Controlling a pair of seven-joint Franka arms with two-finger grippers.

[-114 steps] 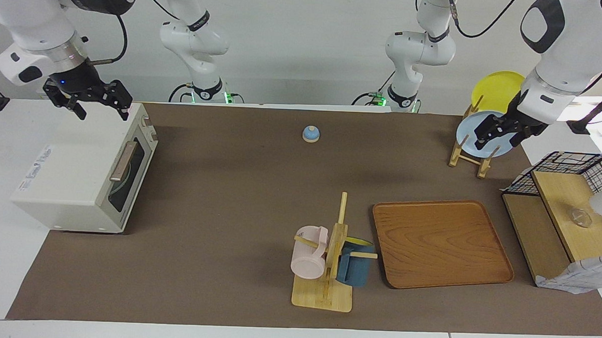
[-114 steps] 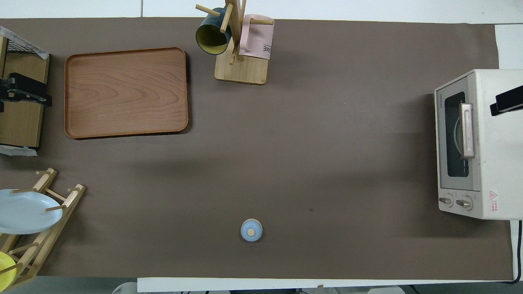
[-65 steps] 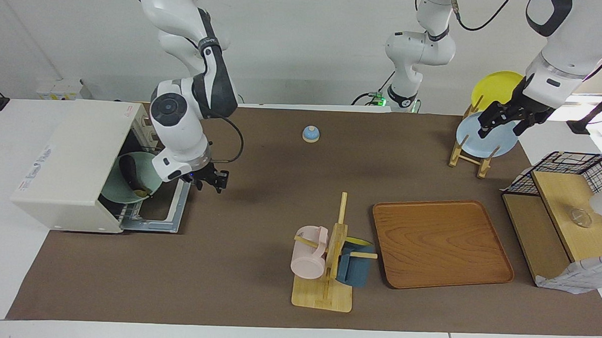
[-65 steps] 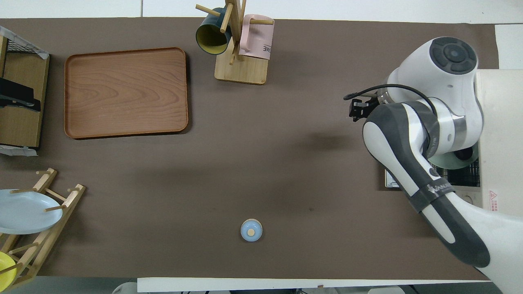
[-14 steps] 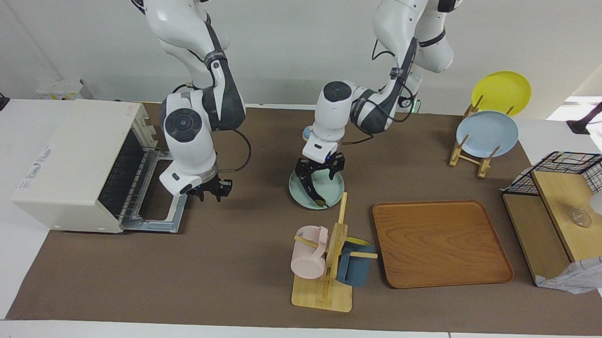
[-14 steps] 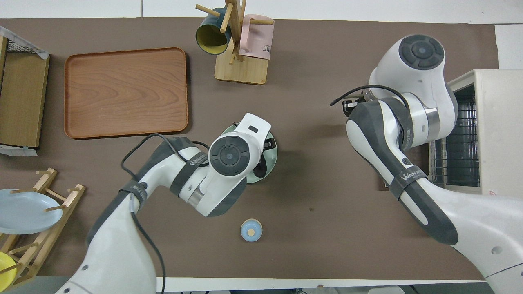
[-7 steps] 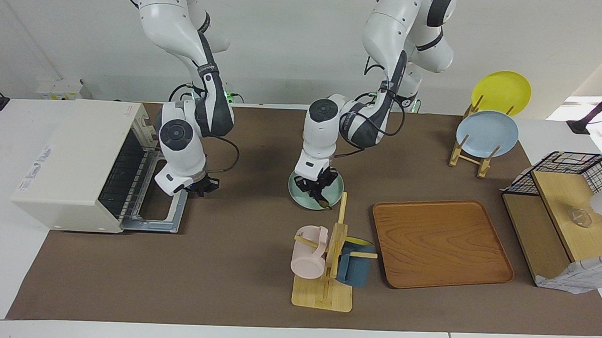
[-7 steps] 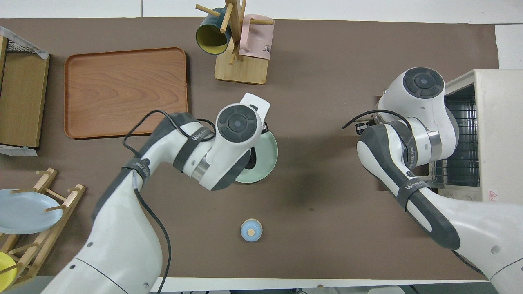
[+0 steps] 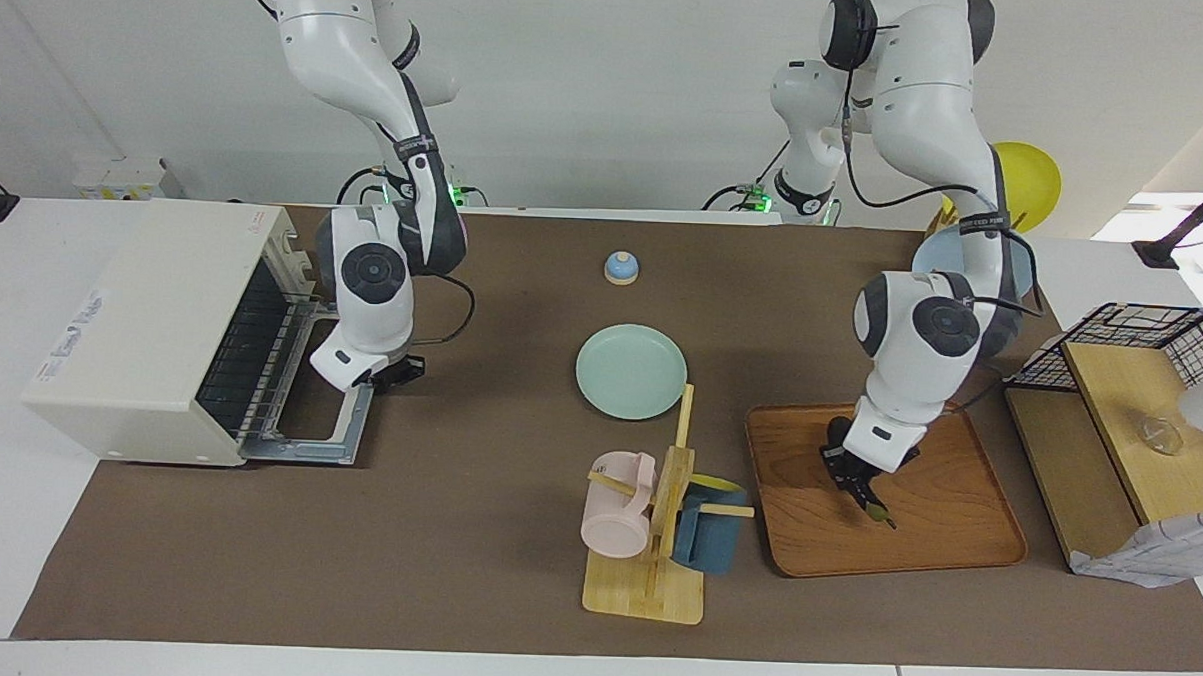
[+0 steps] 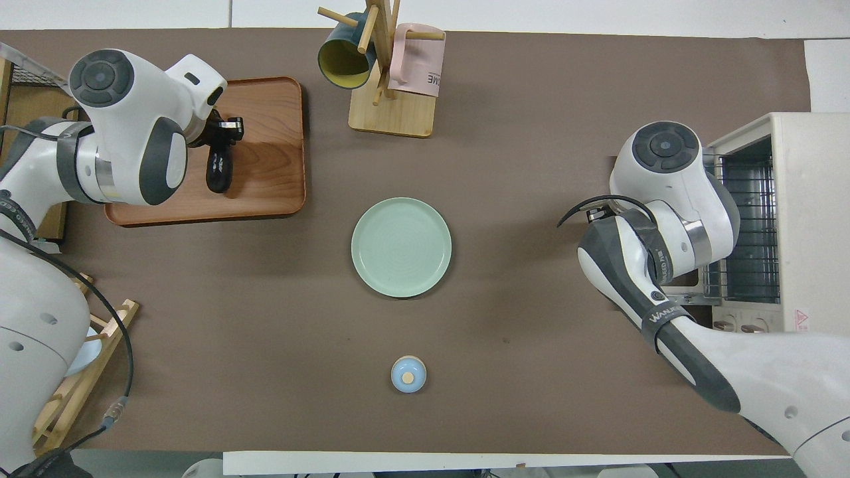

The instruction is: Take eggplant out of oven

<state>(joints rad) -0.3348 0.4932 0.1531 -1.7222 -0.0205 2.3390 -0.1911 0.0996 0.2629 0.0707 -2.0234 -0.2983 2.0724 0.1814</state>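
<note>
Nearest the robots a small blue bell (image 9: 621,267) sits on the brown surface (image 10: 531,345). Next out is the pale green plate (image 10: 401,247), bare, mid-surface. At the right arm's end the oven (image 9: 152,327) stands with its door (image 9: 330,431) dropped flat; the right tool (image 9: 397,373) is low at the door's edge nearest the robots, and its gap cannot be told. From the plate, at ten o'clock in the overhead view, the left tool (image 10: 222,136) is over the wooden tray (image 10: 265,179), opening to release the eggplant (image 10: 218,170), which rests on the tray. Farthest stands the mug rack (image 10: 388,73).
</note>
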